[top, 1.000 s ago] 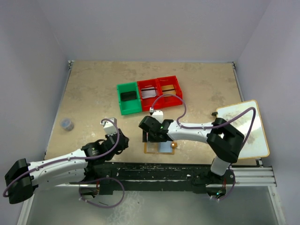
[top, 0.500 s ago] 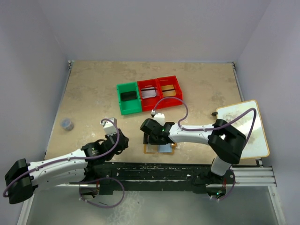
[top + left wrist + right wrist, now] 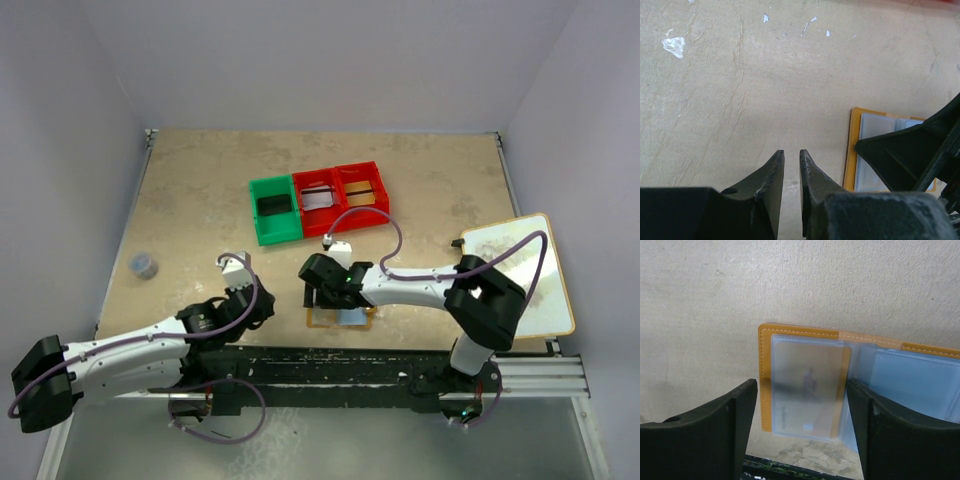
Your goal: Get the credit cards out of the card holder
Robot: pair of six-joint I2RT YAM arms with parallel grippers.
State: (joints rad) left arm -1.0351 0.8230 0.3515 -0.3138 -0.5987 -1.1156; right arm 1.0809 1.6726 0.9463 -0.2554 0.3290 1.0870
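Note:
The card holder [image 3: 345, 319] lies open on the table near the front edge, orange-tan with pale blue-grey pockets. In the right wrist view its left half [image 3: 765, 380] holds a gold-tan credit card [image 3: 807, 387] under a clear sleeve. My right gripper [image 3: 320, 296] is open right above that half, its fingers [image 3: 735, 425] on either side of the card, touching nothing that I can see. My left gripper [image 3: 262, 308] is shut and empty over bare table, left of the holder [image 3: 854, 145]. More cards lie in the two red bins [image 3: 318, 198].
A green bin [image 3: 273, 212] and two red bins [image 3: 362, 190] stand in a row at mid table. A large white tan-edged board [image 3: 520, 272] lies at the right edge. A small grey cap [image 3: 143, 264] sits at the left.
My right gripper has shifted slightly nearer and lower over the card holder's left half. The left arm has barely moved.

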